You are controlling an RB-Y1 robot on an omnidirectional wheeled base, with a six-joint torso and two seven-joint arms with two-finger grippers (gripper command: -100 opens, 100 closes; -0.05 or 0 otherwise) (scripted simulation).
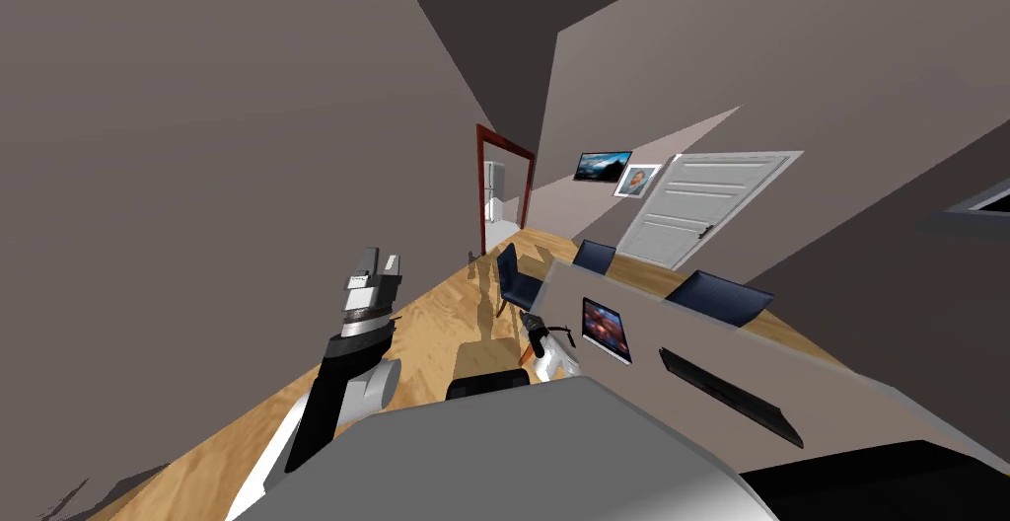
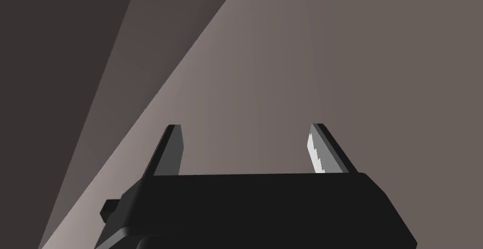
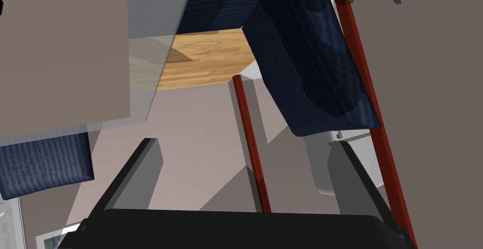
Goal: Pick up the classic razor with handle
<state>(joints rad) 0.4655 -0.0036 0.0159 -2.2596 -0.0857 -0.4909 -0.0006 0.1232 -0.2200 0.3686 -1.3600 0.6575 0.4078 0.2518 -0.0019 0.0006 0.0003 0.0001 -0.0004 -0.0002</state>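
Where the razor lies I cannot tell. The nearest likely place is the grey table (image 1: 690,337) on the right. On its top a dark-framed tablet (image 1: 605,330) lies close to the left edge, and a long dark bar (image 1: 730,397) lies right of it and nearer. The right gripper (image 3: 244,141) hangs just beside the table's near left corner. Its two fingers are spread wide apart and point past a dark blue chair (image 3: 306,62) toward a red door frame (image 3: 250,152). Two far chairs (image 1: 720,296), also dark blue, stand along the table's far side. Beyond them a white door (image 1: 695,207) is set in the far wall, with two framed pictures (image 1: 602,165) to its left. The left gripper (image 1: 380,260) is raised above the wood floor (image 1: 434,318), well left of the table, with its jaws likewise spread.
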